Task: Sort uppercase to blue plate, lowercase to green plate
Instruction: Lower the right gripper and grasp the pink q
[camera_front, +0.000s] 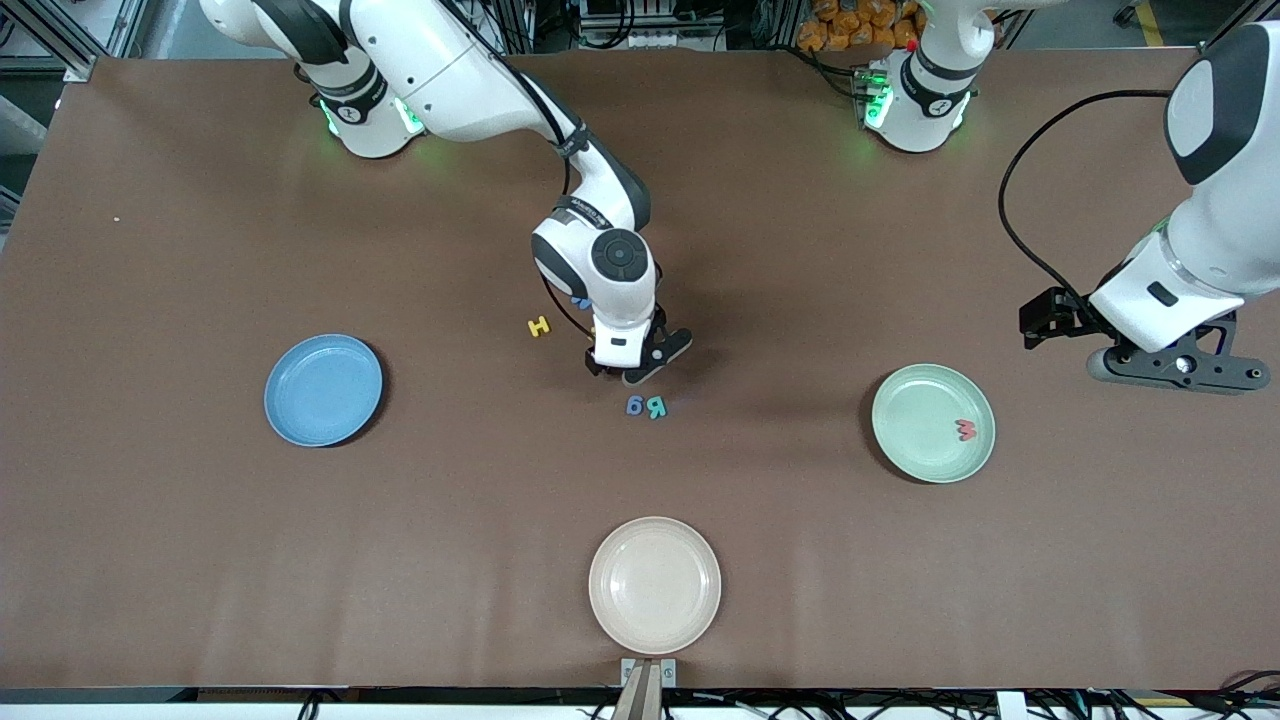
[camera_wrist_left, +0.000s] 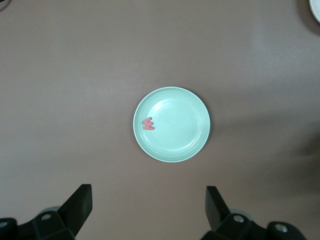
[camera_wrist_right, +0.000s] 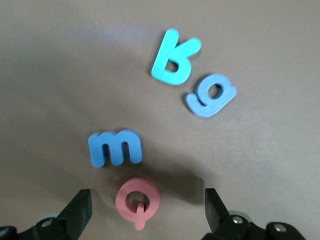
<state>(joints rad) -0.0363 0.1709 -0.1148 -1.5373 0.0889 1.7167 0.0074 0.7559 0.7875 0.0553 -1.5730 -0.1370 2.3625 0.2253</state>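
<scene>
Two claws are in view, each with its fingers spread and holding nothing. The right claw (camera_wrist_right: 145, 212) hangs low over the middle of the table (camera_front: 200, 250), directly above the red Q (camera_wrist_right: 137, 201) and the blue m (camera_wrist_right: 115, 148), which lie close beside each other; the Q sits between the spread fingers. The teal-green R (camera_front: 656, 407) and the blue g (camera_front: 634, 405) lie side by side, almost touching, on the table nearer to the front camera than that claw's spot. The yellow H (camera_front: 539, 325) lies alone on the table, toward the right arm's end from the claw. The blue plate (camera_front: 323, 389) sits toward the right arm's end. The left claw (camera_wrist_left: 145, 210) waits in the air near the green plate (camera_front: 933, 423), which carries the red w (camera_front: 965, 430) near its rim. A cream plate (camera_front: 654, 585) sits nearest the front camera.
</scene>
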